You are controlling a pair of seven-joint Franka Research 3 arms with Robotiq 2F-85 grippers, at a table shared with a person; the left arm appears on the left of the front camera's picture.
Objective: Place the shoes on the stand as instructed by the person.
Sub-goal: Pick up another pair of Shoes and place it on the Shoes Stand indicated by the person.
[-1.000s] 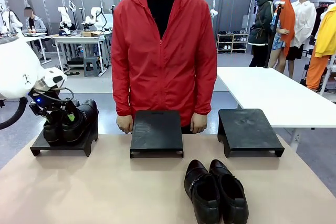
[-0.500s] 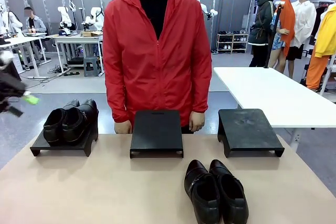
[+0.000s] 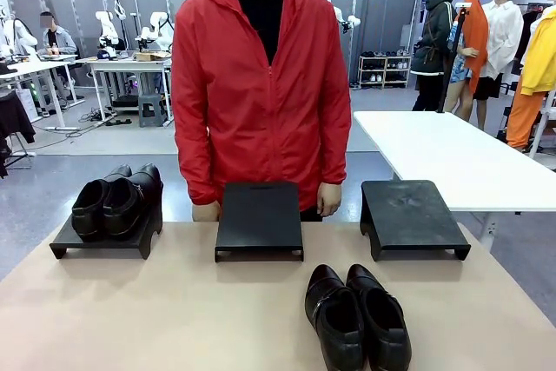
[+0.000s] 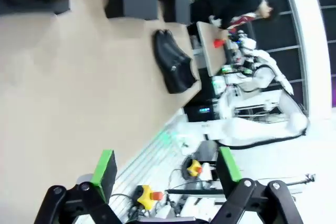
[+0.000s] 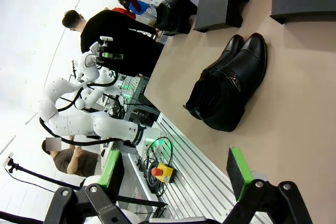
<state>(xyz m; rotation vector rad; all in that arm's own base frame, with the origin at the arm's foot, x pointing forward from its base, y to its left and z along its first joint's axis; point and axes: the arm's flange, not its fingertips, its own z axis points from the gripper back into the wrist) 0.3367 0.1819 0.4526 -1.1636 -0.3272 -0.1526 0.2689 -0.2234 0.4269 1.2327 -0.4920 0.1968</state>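
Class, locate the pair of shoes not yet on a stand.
Front view: the pair lies on the table, right of centre, nearest the robot, before the gap between middle stand and right stand.

On my wrist feeds, the left gripper (image 4: 167,165) and right gripper (image 5: 174,170) both show black linked fingers (image 4: 247,199) with round pivot joints and bright green pads (image 5: 236,170). The person (image 3: 265,93) wears a red zip-up hooded jacket (image 3: 226,110) over a black shirt (image 3: 263,10).
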